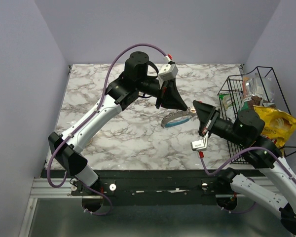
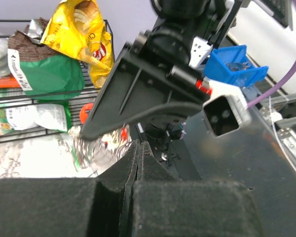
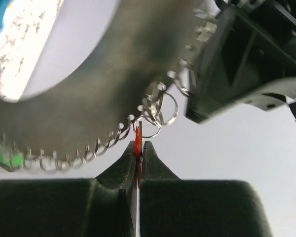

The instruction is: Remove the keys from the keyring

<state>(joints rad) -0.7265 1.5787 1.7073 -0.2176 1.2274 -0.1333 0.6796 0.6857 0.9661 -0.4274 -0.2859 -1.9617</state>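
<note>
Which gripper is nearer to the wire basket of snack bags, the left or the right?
The right. The right gripper is close beside the wire basket, on its left in the top view; the left gripper lies farther left, beyond it.

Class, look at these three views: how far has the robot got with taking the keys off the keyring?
Done: nothing yet, it seems; no loose key shows on the table. In hand: the left gripper is shut on nothing, just beside the keyring, while the right gripper is shut on the red key, which hangs from a small wire loop on the ring. Left: freeing that key, then the green key and any others.
</note>
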